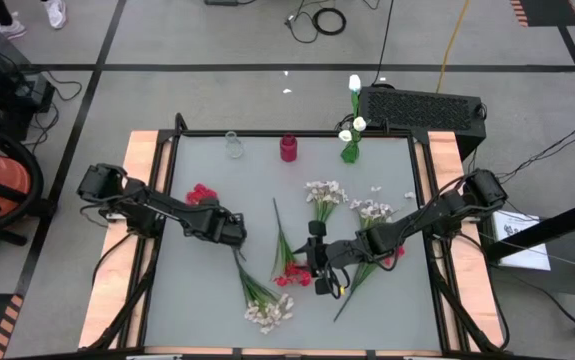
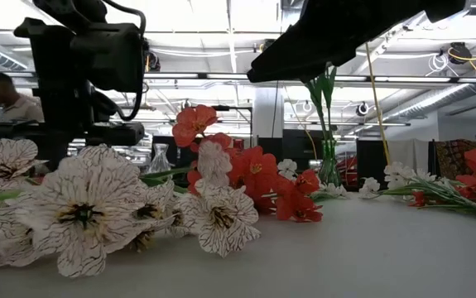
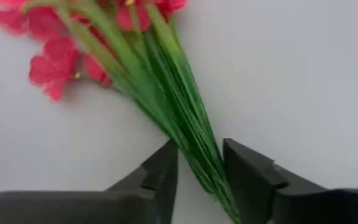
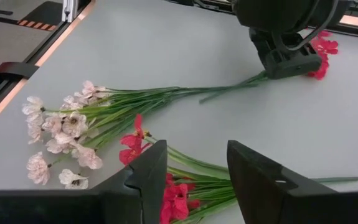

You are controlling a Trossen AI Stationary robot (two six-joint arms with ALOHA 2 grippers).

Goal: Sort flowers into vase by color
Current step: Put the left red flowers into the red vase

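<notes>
A red-bloomed flower bunch (image 1: 202,194) lies on the grey table (image 1: 217,300) at the left. Its green stems run under my left gripper (image 1: 232,232), which is closing on them in the left wrist view (image 3: 200,171). My right gripper (image 1: 317,268) hangs open over another red bunch (image 4: 177,198) near the table's middle and touches nothing. A pale pinkish-white bunch (image 1: 267,312) lies near the front edge, its stem end reaching toward my left gripper. At the far edge stand a clear vase (image 1: 233,144), a red vase (image 1: 288,149) and a green vase (image 1: 350,151) holding white buds. My left gripper has the red bunch's bundle of green stems (image 3: 194,155) between its two fingers, well below the blooms (image 3: 54,62). The stems fill the gap between the fingers. The fingers come steeply from above and lie across the stems. The bunch lies flat on the table.
Two more pale bunches (image 1: 324,192) (image 1: 372,210) lie right of the middle, under and beside my right arm. A black box (image 1: 422,106) sits beyond the far edge. A person (image 2: 10,103) shows in the room behind. Wooden rails run along both table sides.
</notes>
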